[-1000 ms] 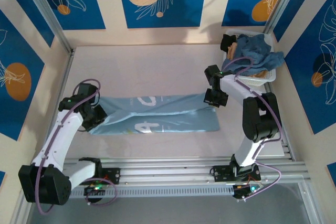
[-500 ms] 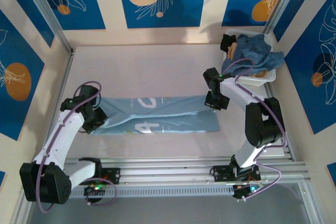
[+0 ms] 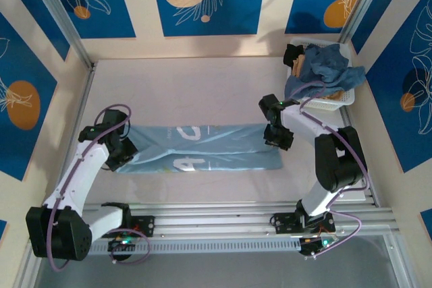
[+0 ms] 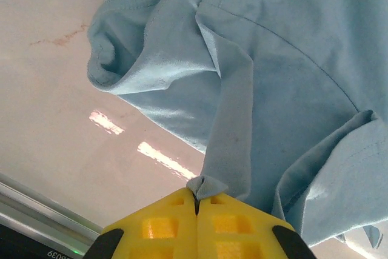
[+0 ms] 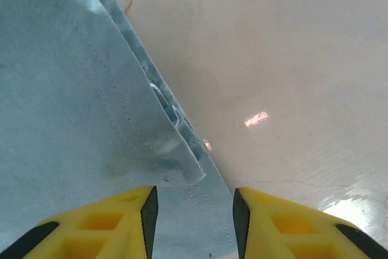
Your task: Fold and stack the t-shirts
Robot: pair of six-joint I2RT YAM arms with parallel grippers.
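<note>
A pale sky-blue t-shirt [image 3: 202, 148] with white lettering lies folded into a long strip across the table's middle. At its left end my left gripper [image 3: 125, 155] is shut on a pinch of its cloth [image 4: 209, 184], which rises to the yellow fingers [image 4: 163, 225]. My right gripper [image 3: 277, 137] stands open over the strip's right end. Its yellow fingers [image 5: 109, 225] straddle the hemmed corner [image 5: 182, 168], which lies flat on the table. A darker dusty blue t-shirt [image 3: 327, 69] is heaped in the basket [image 3: 343, 98] at the back right.
The white slatted basket sits in the back right corner against the wall. A metal rail [image 3: 256, 217] runs along the near edge by the arm bases. Bare pinkish table [image 3: 189, 92] stretches behind the strip.
My right gripper has opened and let go of the shirt's right end, and it moved slightly nearer. The left gripper keeps its grip and has hardly shifted.
</note>
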